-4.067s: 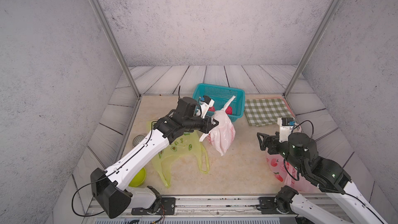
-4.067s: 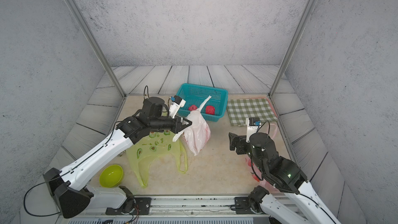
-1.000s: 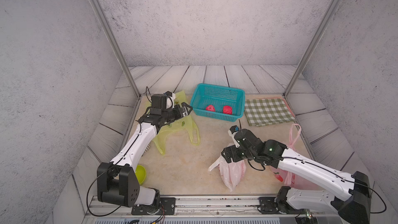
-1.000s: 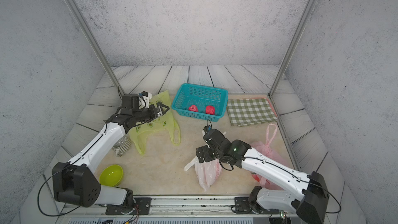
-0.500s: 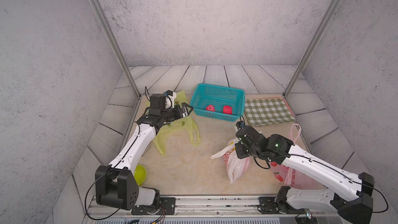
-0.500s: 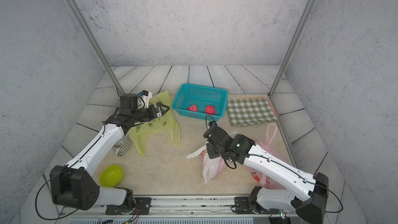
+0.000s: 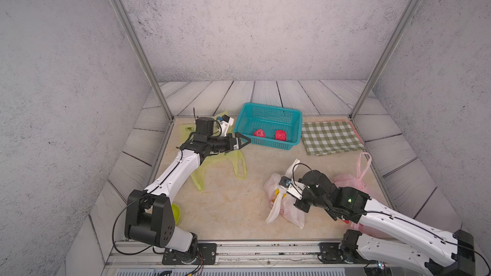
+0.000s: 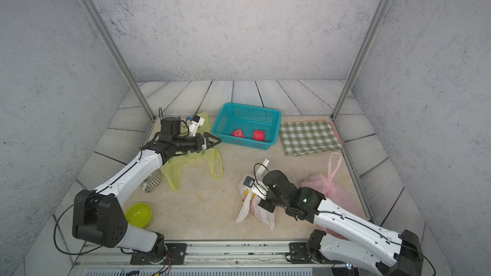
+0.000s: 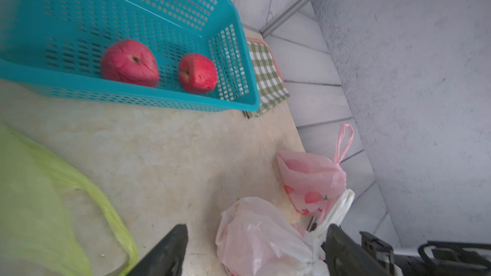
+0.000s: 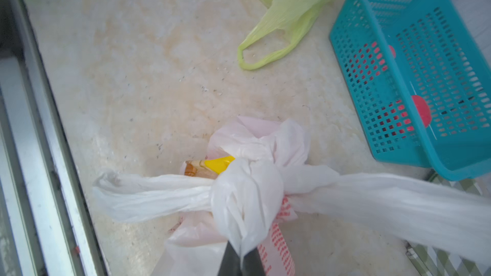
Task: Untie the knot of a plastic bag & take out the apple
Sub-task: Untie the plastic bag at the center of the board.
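Two apples [image 7: 259, 133] lie in the basket [image 7: 268, 143], knotted bag [image 7: 288, 207] well before it.

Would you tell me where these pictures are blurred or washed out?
Both top views: sharp, evenly lit, soft shadows. Left wrist: green bag and left gripper soft. Right wrist: white bag handle nearly blown out, right gripper blurred.

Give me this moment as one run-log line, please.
right claw: shut on white bag at knot | left claw: open, empty, near basket | knot: tied
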`<state>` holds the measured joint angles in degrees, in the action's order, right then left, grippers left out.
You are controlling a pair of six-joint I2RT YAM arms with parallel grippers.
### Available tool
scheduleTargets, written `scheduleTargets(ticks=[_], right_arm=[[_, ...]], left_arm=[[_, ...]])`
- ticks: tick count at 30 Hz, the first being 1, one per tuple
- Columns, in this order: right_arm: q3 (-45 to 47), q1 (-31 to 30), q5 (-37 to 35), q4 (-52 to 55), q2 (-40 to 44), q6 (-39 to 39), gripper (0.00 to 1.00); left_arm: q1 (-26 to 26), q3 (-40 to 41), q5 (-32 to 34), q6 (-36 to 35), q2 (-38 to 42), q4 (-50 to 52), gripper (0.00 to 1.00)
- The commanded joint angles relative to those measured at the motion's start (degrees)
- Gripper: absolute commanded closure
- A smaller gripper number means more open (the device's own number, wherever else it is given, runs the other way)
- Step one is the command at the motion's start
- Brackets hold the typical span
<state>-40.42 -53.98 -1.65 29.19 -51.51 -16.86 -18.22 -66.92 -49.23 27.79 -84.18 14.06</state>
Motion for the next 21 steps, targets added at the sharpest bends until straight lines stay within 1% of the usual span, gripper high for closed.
scheduleTargets(ticks=[1, 3, 5, 7, 11, 15, 18, 21], right_arm=[[3.55, 0.7, 6.03, -5.58, 2.55, -9.65, 1.0], [5.42, 0.69, 8.05, -5.08, 3.78, -12.26, 1.0], [6.69, 0.68, 9.59, -5.15, 5.1, -14.35, 1.0], [7.19, 0.71, 10.93, -5.74, 5.86, -15.6, 1.0], [6.85, 0.68, 11.03, -5.12, 5.52, -16.01, 1.0], [7.28, 0.64, 12.11, -6.57, 6.19, -15.39, 1.0], [7.31, 0.64, 11.85, -7.06, 6.42, -14.84, 1.0], [7.05, 0.68, 11.18, -6.48, 6.55, -14.75, 1.0]], left_arm=[[-5.93, 0.65, -0.71, -2.51, 1.18, 6.56, 0.16], [-8.46, 4.64, -2.6, 2.3, 2.38, 3.84, 0.15], [-10.44, 8.64, -5.93, 7.42, 3.74, 0.75, 0.15], [-12.57, 11.16, -6.51, 10.26, 5.21, 0.09, 0.15], [-16.06, 12.5, -5.92, 11.9, 5.43, 3.31, 0.11], [-17.37, 11.15, -9.6, 13.93, 0.19, 5.64, 0.11], [-18.55, 8.28, -12.55, 12.86, -4.88, 9.79, 0.15], [-19.81, 7.94, -12.19, 12.43, -6.51, 10.92, 0.2]])
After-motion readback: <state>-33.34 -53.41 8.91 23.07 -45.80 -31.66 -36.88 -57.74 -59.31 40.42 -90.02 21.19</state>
